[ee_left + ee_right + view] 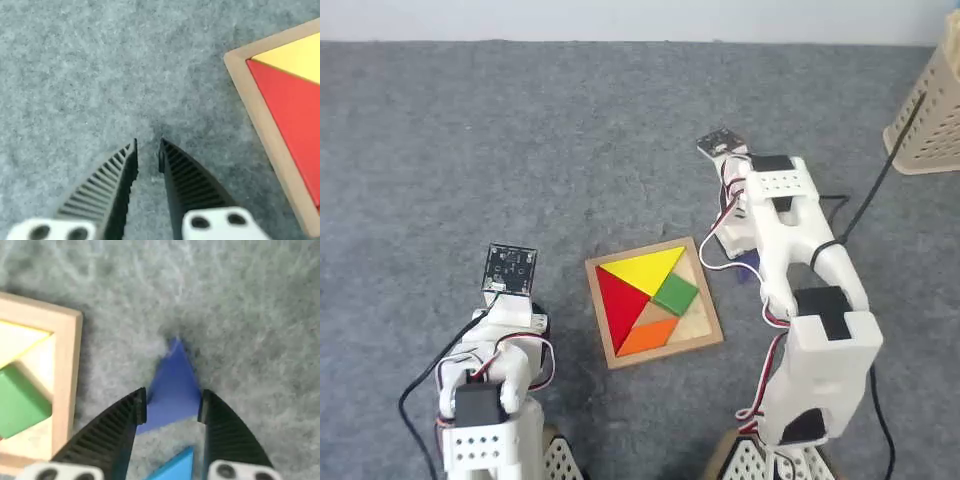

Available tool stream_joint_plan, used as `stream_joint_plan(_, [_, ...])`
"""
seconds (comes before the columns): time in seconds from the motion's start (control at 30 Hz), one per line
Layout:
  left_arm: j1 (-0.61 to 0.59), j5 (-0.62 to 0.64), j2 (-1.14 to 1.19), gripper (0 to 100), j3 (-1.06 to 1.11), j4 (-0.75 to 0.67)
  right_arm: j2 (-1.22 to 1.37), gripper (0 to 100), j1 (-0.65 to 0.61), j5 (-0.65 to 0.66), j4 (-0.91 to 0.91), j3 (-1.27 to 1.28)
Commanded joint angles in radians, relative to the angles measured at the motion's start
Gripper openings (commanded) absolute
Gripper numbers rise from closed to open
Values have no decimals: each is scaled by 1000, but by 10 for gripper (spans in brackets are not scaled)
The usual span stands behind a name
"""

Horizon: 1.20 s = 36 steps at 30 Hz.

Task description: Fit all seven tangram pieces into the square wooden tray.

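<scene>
tray: square wooden tray point(599, 310) is lying on the grey felt counter point(470, 150) between the two arms, turned slightly off square.
in tray: yellow triangle point(645, 270) is sitting along the far side, red triangle point(618, 305) along the left side, green square point(675, 294) touching the yellow one, orange parallelogram point(648, 337) at the near edge. pale wood is showing along the tray's right side.
unsure: a tan patch is showing between red and orange; cannot tell whether it is a piece or bare wood.
right hand: right hand point(172, 400) is hanging low over the felt just beside the tray's right rim, grasping a blue triangle point(172, 385), one finger pressing each side, the point sticking out past the fingertips.
second piece: a lighter blue piece point(175, 465) is peeking out between the fingers nearer the wrist.
left hand: left hand point(148, 147) is hovering over bare felt near the tray's left corner, clenched almost fully, a thin slit between the fingers, nothing in it.
surroundings: a beige slotted basket point(930, 110) is standing at the far right edge, a black cable point(880, 180) trailing beside it.
</scene>
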Motion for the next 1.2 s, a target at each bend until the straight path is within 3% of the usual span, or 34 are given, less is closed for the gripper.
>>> stream_joint_plan(0.0, [2, 8, -23, 71, -8, 0, -39, 177, 45, -32, -54, -6])
stream_joint_plan(0.27, [2, 8, -23, 71, -8, 0, 85, 258, 51, -38, -36, -46])
stream_joint_plan(0.57, [2, 8, -23, 71, -8, 0, 125, 243, 53, -43, 85, -71])
stream_joint_plan(1.17, [2, 8, -23, 71, -8, 0, 114, 213, 50, -81, 116, 12])
